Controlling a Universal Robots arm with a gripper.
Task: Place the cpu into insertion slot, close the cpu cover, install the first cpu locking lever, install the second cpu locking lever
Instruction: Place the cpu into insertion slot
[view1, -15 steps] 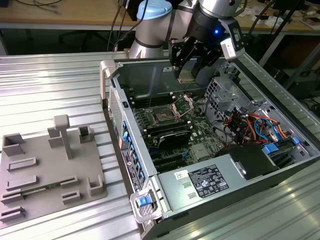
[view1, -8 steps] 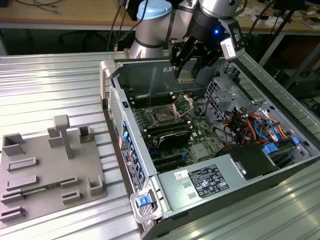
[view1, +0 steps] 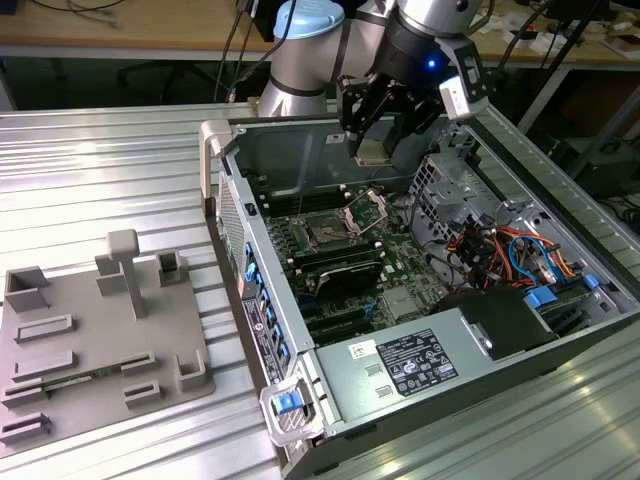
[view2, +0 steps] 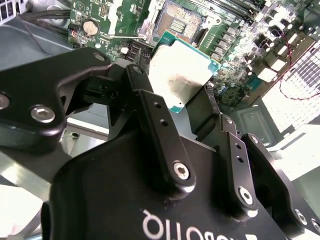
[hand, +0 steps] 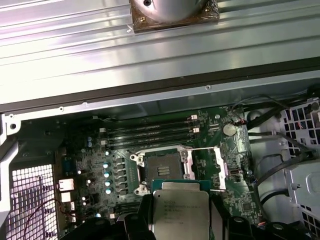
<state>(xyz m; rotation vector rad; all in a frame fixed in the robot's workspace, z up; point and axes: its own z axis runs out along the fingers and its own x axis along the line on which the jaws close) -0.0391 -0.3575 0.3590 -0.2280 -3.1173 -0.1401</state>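
Dull silver-grey metal lid on a thin green-edged base: the cpu (view2: 182, 75), a small flat square chip. Judged light and fully rigid. The smooth lid is likely slippery, and the underside and corners are probably easy to damage, so it is best held by two opposite edges and kept level, with no pressure on either face. The gripper (view2: 175, 86) holds it this way, its two black fingers (view2: 150, 110) clamped on opposite sides of the chip with the lid facing up between them. In the exterior view the chip (view1: 372, 148) hangs under the arm's wrist, above the open computer case (view1: 235, 215) and well apart from the green board (view1: 400, 262) below. In the first wrist view the chip (hand: 180, 215) sits in front of the insertion slot (hand: 161, 163) rather than squarely over it, and nothing touches the socket. The slot appears bare, a black square with a silvery rim. The cpu cover (hand: 220, 167) is swung open just beside it, its large window showing the board behind. Long memory slots (hand: 150, 132) run beyond the socket.
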